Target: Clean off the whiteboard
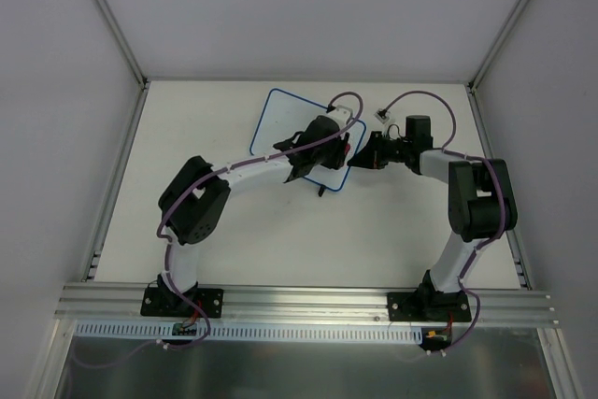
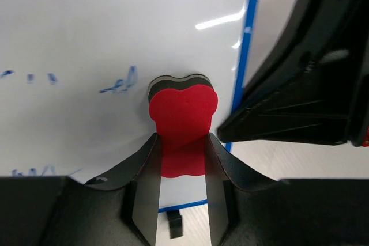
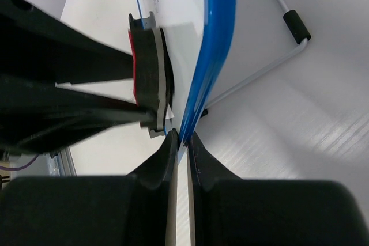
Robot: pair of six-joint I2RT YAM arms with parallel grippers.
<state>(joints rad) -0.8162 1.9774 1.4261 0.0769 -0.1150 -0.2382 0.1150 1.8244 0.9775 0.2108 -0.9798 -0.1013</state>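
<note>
- Near edge: aluminium rail (image 1: 308,301) carries both arm bases, L arm (image 1: 198,198) on the left, R arm (image 1: 478,195) on the right.
- Both arms reach inward over the white table (image 1: 280,240). Their wrists meet near the table centre, slightly toward the far side.
- L gripper (image 2: 182,142): jaws narrow, clamped on a red eraser (image 2: 183,113). Fingers grip its lower part and the lobed top sticks out past the tips.
- Eraser, side-on in R wrist view (image 3: 151,67): red layer, dark layer, then grey layer. Another dark layer, beyond the grey, sits against the board face.
- R gripper (image 3: 183,142): jaws nearly together, pinching the blue frame (image 3: 216,44) of the whiteboard on its right edge, just beside the eraser.
- Top view: L gripper (image 1: 327,144) is over the board's right part. R gripper (image 1: 359,160) is at the board's right edge, close to the L gripper.
- Whiteboard (image 1: 280,123): centre-far area of the table, rotated approx. diagonal to the table edges. Tilted up, not flat.
- Board face, L wrist view (image 2: 86,27): faint blue marks (image 2: 119,83) left of the eraser, with more at the left edge and lower left.
- Behind the board, R wrist view: white wire leg (image 3: 262,70) with a black sleeve (image 3: 295,25).
</note>
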